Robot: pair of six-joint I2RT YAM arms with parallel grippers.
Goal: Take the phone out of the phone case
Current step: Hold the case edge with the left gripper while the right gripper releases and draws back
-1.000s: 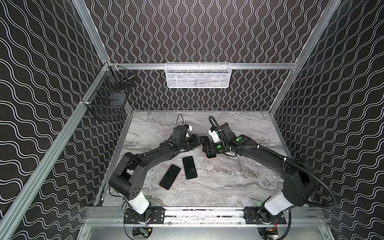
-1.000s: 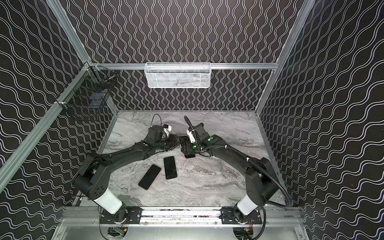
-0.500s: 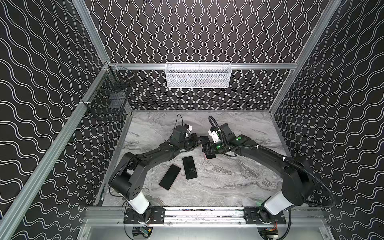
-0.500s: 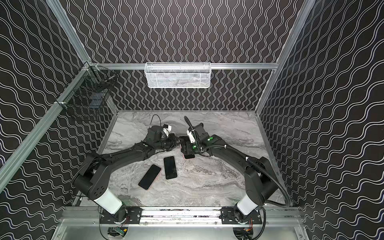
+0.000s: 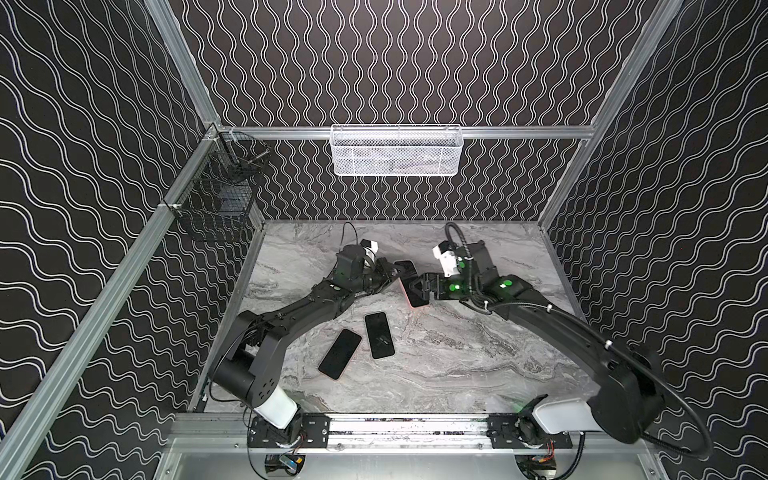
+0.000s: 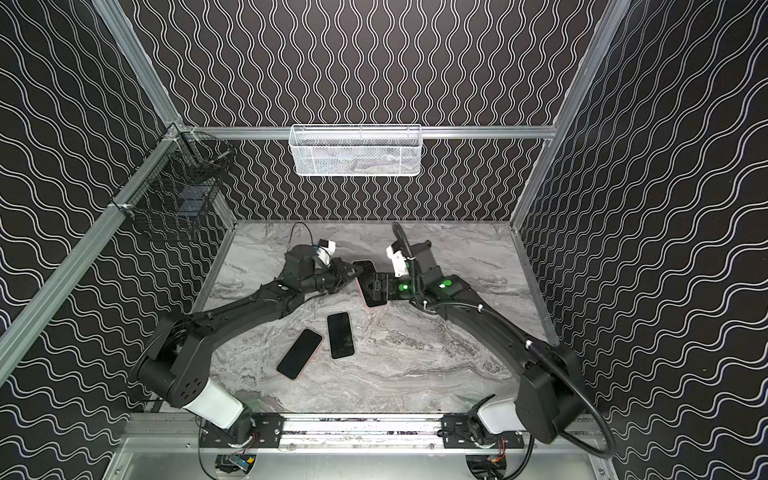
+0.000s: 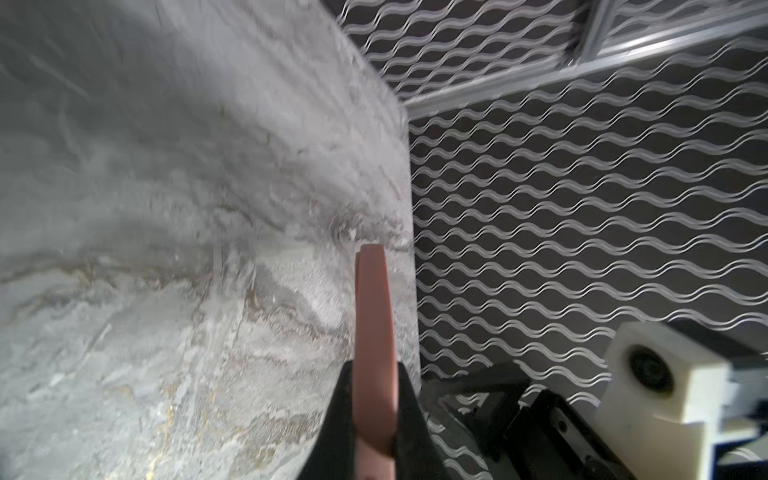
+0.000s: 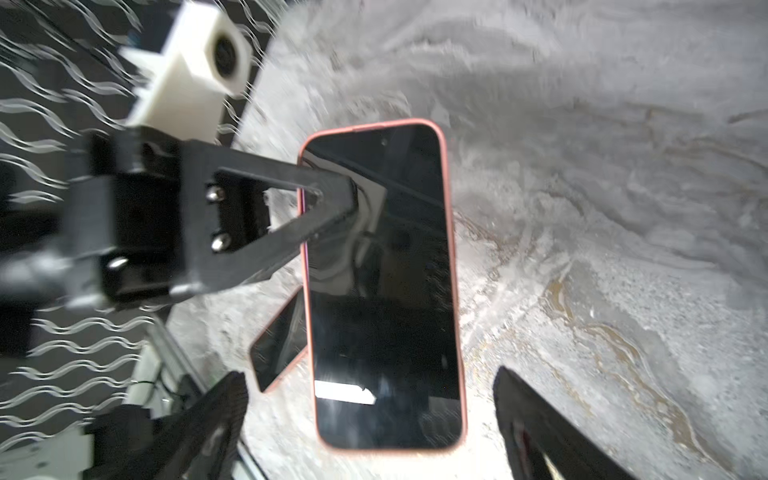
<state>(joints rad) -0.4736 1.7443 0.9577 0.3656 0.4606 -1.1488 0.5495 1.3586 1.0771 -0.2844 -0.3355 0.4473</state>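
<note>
My left gripper is clamped shut on one long edge of the phone case, a pink shell. In the left wrist view my two black fingers pinch the pink rim edge-on, w/ the rest of the case running away from the cam. The phone sits inside the case, dark screen facing the right wrist cam, pink rim showing all round it, so it's not out yet. The cased phone is at mid-worktop, toward the back, btw my two wrists, tilted so the pink edge on my left side shows in both top views. It looks held up off the worktop rather than lying on it, but I can't be fully sure from these angles. My right gripper is wide open: its jaws stand either side of the phone's end nearest my right wrist, each w/ a clear gap to the case, touching nothing. So only my left side has hold. Nearer the front, 2 more handsets lie flat on the marble, just beside each other & well apart from the held one: a dark phone & a pink-edged phone, the latter angled. A white mesh basket hangs on the back rail & a black wire basket on the rail at my left. Both wrist views are a bit blurred.
</note>
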